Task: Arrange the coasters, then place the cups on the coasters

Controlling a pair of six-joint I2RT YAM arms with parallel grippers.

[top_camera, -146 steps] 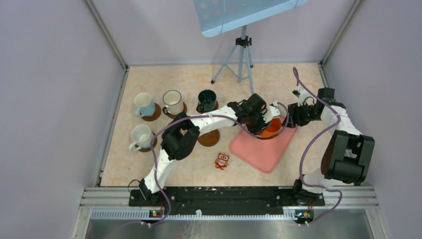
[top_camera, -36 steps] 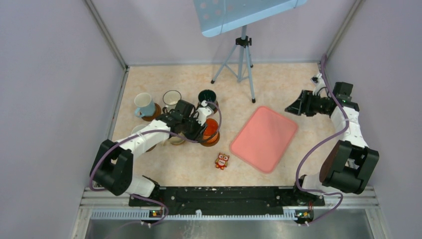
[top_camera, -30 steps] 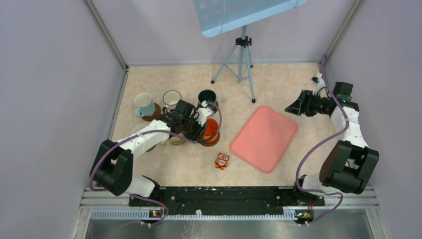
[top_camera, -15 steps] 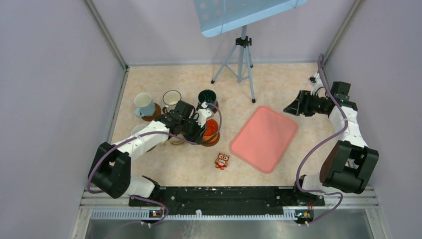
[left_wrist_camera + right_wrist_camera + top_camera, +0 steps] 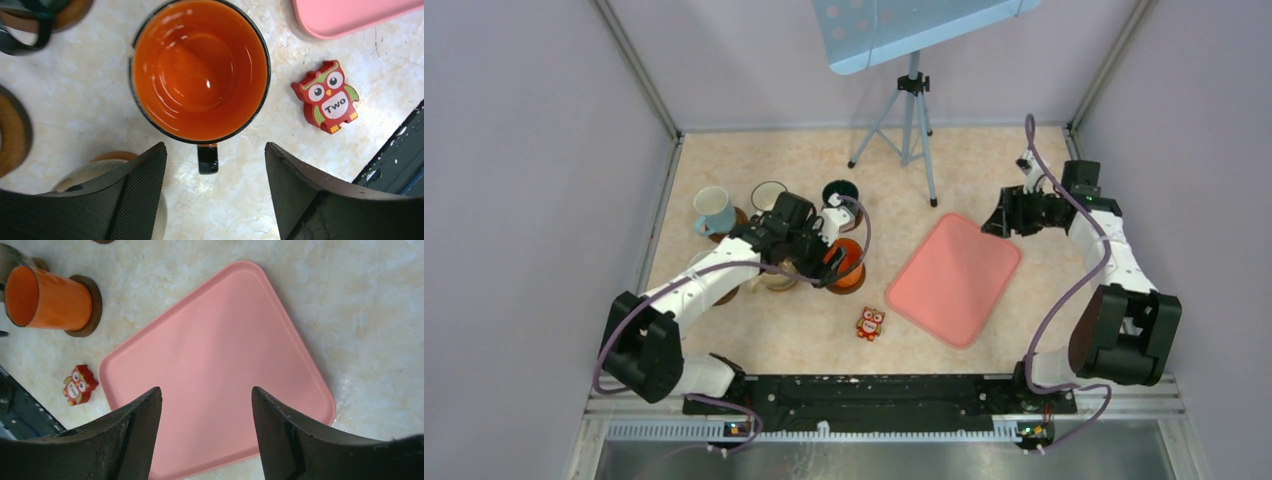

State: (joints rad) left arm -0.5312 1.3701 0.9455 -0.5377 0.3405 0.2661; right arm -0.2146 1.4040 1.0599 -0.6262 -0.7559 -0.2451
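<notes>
Both pincers stand wide. L pincer (image 5: 215, 150) just let go of the orange cup (image 5: 200, 70), now upright on its coaster (image 5: 94, 305); prob. the last cup. R pincer (image 5: 206, 392) hangs empty over the pink tray (image 5: 220, 340). Pale cup (image 5: 92, 170) just beside L finger, owl (image 5: 327, 97) near; surface open twd tray.

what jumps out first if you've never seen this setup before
The bright orange mug grabs the eye, standing on a dark coaster left of the table's centre, with the left fingers open on either side of its handle and not touching it. Next comes the big pink tray lying flat to its right, below the right arm, and the little red owl nearer the front edge between them.
</notes>
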